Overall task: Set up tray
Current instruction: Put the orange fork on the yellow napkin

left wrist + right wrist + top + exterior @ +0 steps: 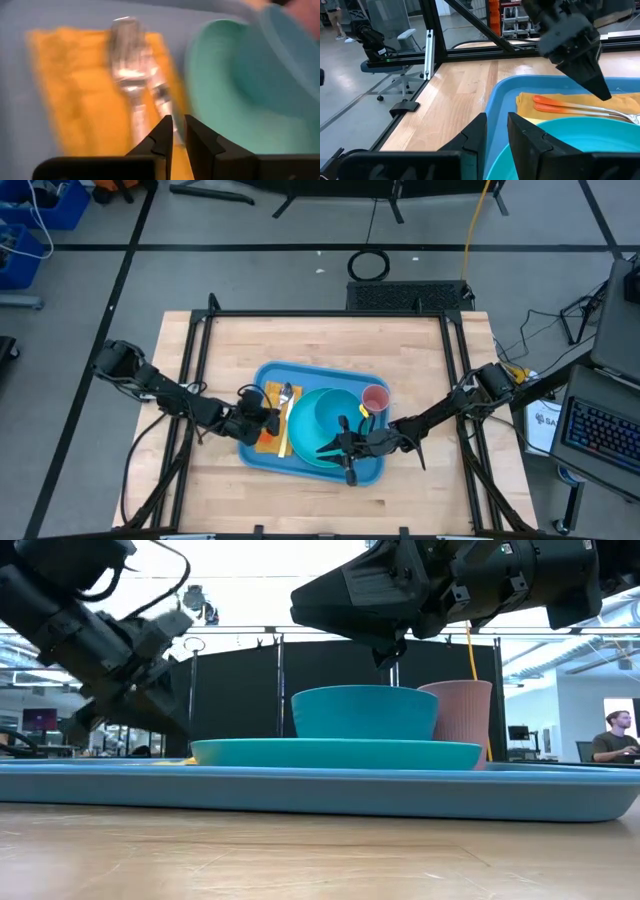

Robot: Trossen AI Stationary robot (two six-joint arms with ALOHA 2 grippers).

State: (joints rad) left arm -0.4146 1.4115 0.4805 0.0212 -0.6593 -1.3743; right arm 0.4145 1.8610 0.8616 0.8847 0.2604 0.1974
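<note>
The light-blue tray (pixel 300 375) lies on the wooden table. On its left part a yellow-orange napkin (pixel 527 102) lies flat, with cutlery (pixel 570 106) that has orange handles resting on it. A teal plate (pixel 335 753) sits on the tray with a teal bowl (pixel 365 710) on it, and a pink cup (pixel 375 397) stands beside them. My left gripper (pixel 178 125) hangs just over the cutlery on the napkin, its fingers a narrow gap apart, nothing between them. My right gripper (pixel 497 125) hovers over the plate's near edge, fingers narrowly apart and holding nothing.
Bare wood (pixel 230 340) surrounds the tray on all sides. Black frame posts (pixel 205 320) stand along the table's edges. In the low view a person (pixel 615 735) sits in the room far behind the table.
</note>
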